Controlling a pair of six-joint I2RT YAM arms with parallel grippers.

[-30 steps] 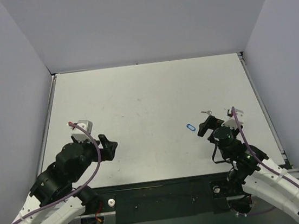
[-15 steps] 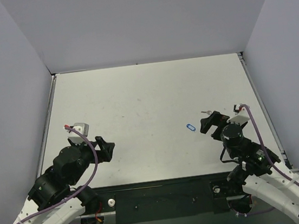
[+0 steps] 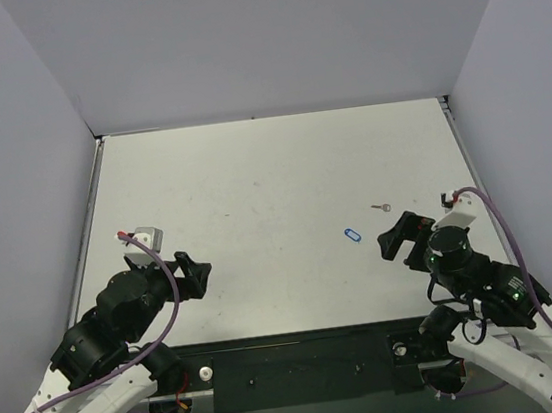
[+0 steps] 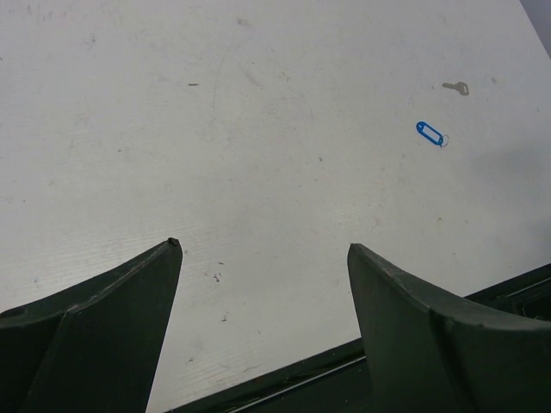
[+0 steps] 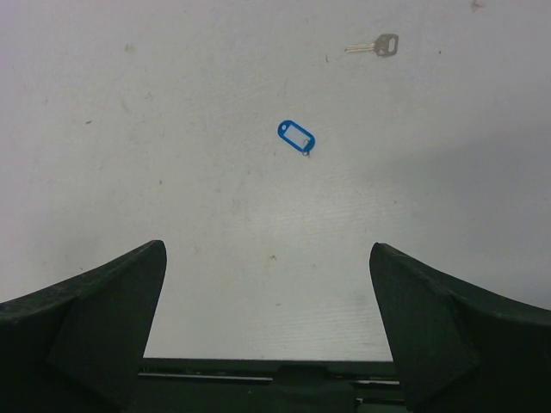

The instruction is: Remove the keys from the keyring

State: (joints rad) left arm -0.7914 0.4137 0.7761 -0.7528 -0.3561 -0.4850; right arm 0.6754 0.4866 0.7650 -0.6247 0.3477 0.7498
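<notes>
The blue key tag with its thin ring (image 3: 351, 235) lies flat on the white table, right of centre. It also shows in the left wrist view (image 4: 430, 133) and the right wrist view (image 5: 296, 137). The small silver key (image 3: 382, 207) lies apart from it, farther back and to the right; it also shows in the left wrist view (image 4: 456, 87) and the right wrist view (image 5: 376, 46). My right gripper (image 3: 395, 238) is open and empty, near the front edge, right of the tag. My left gripper (image 3: 196, 274) is open and empty at the front left.
The white table (image 3: 272, 177) is walled by grey panels at the back and both sides. A black rail (image 3: 295, 360) runs along the near edge between the arm bases.
My right arm has pulled back toward the near right, away from the key and tag. My left arm has drawn back slightly. The key and tag have not moved.
</notes>
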